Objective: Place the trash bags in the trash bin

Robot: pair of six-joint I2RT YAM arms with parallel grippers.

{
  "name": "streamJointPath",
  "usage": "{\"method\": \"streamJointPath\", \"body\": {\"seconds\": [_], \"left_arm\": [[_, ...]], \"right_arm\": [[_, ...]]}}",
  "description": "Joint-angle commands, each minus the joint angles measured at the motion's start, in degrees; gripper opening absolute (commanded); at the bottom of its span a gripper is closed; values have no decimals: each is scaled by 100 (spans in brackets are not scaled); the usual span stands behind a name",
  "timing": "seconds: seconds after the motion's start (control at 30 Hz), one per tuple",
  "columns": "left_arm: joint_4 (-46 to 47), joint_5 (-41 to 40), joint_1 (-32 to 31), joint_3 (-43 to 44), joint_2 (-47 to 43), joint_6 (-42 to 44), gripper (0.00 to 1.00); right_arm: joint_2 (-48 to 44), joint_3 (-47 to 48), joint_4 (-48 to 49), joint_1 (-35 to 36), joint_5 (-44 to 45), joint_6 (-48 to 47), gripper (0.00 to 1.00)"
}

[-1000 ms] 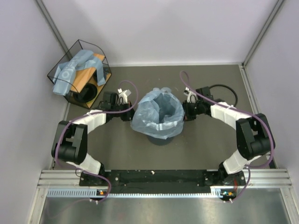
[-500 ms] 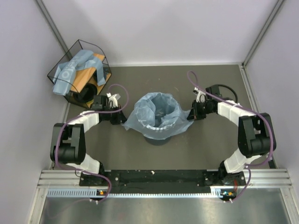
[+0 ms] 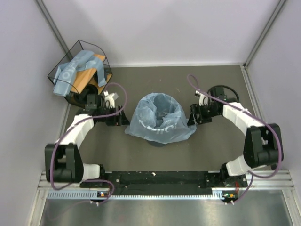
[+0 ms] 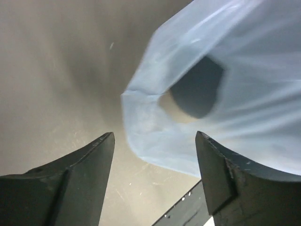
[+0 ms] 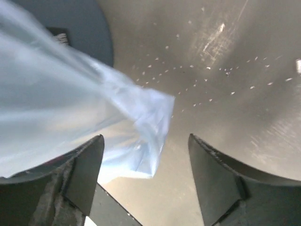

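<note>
Light-blue, thin and crinkly, the translucent plastic trash bag [image 3: 157, 123] is draped over the dark blue-grey round plastic trash bin [image 3: 159, 141]. The bin stands between my two sets of jaws, and from above only its foot shows under the film.

My left jaws are spread wide and pinch nothing. One corner of the bag [image 4: 141, 122] hangs just ahead of them, in line with the gap. A dark patch of the bin [image 4: 197, 89] shows beyond it. The film runs on past my inner finger [image 4: 225, 179]; I cannot tell whether it brushes it.

My right jaws are spread too, with nothing held. The opposite corner of the bag [image 5: 150, 132] droops into the gap, nearer the inner finger [image 5: 80, 183] and clear of the outer one. The bin's smooth wall [image 5: 80, 23] sits ahead of it, to the inner side.

The grey-brown tabletop [image 3: 146, 82] lies under both. Beyond my left jaws, to their outer side, stands a black wire-framed basket with a wooden base [image 3: 87, 79]. More light-blue bags [image 3: 70, 73] are bundled inside it.
</note>
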Motion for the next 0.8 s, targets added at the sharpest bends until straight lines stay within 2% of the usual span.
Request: {"method": "streamJointPath", "body": {"seconds": [0.0,0.07,0.13,0.23,0.33,0.37,0.4,0.43,0.47,0.5,0.53,0.57,0.6,0.77], "left_arm": [[-52,161,58,749,-1079,319,84],[-139,-120,223,1040,-1324,416,89],[-157,-418,330,1276,-1474,592,92],[-148,-437,497,1601,-1817,1030,93],[141,-482,497,1761,-2309,1321,92],[185,-168,497,1787,-2554,1870,94],[151,18,497,1814,-2652,2197,96],[-145,185,480,1944,-2705,2470,99],[-496,491,488,2085,-2636,3082,99],[-1518,1103,488,2356,-2557,3480,99],[-1928,1466,488,2402,-2469,3832,99],[-2376,1783,480,2385,-2399,4584,99],[-2642,2335,480,2211,-2407,4852,99],[-1696,2797,331,1455,-2521,4310,98]], "right_arm": [[-1071,563,-175,-114,-105,-239,80],[-1474,712,-272,-141,61,-301,88],[-1704,809,-342,-193,202,-441,89],[-2196,1020,-378,-334,221,-670,91],[-2636,1284,-378,-326,-130,-994,92],[-2750,1371,-360,-325,-470,-1100,93],[-2899,1407,-343,-325,-639,-1310,98],[-2962,1434,-343,-325,-763,-1329,99],[-3032,1477,-403,-325,-1068,-1408,99],[-3102,1504,-726,-325,-1341,-1922,99],[-3120,1513,-851,-299,-1614,-2162,99],[-3112,1504,-974,-169,-1756,-2277,99],[-3086,1478,-1080,-72,-1792,-2357,99],[-3208,935,-1248,491,-1643,-3111,99]]}}
